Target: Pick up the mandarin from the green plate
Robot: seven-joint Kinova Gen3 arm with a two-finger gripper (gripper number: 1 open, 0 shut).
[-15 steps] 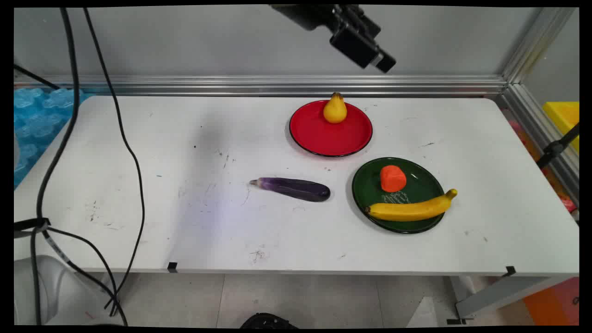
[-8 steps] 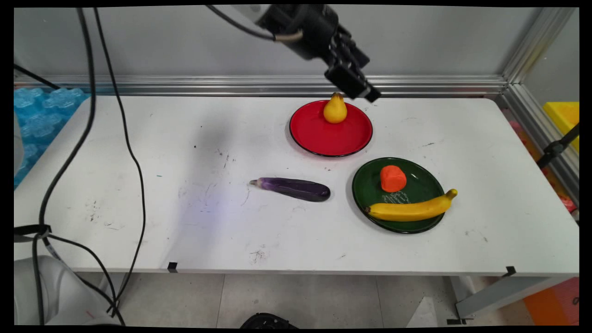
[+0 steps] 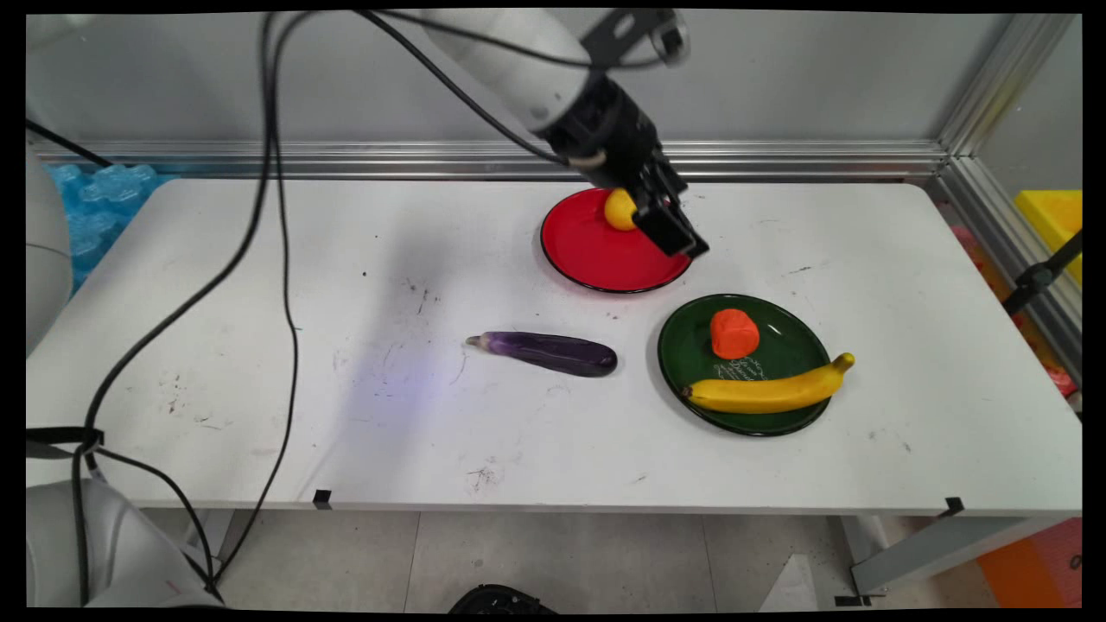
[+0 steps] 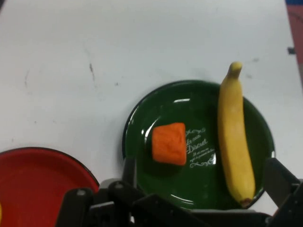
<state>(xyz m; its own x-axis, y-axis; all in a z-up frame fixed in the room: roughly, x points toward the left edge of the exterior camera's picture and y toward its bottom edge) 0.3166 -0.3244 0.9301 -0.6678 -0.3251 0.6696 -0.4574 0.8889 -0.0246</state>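
- White table [image 3: 346,285] before a grey wall, railed in aluminium.
- Gripper [image 3: 678,238], fingers spread and empty, hangs over the red plate [image 3: 596,259], partly hiding the pear [image 3: 617,210] there.
- Green plate [image 3: 691,354] holds an orange block [image 3: 734,333] and a banana [image 3: 765,390]; an eggplant [image 3: 544,351] lies apart on the table.
- Hand view alone reveals the green plate's white lettering [image 4: 198,146] clearly, suggesting the hand points that way; the eggplant shows only in the main view.
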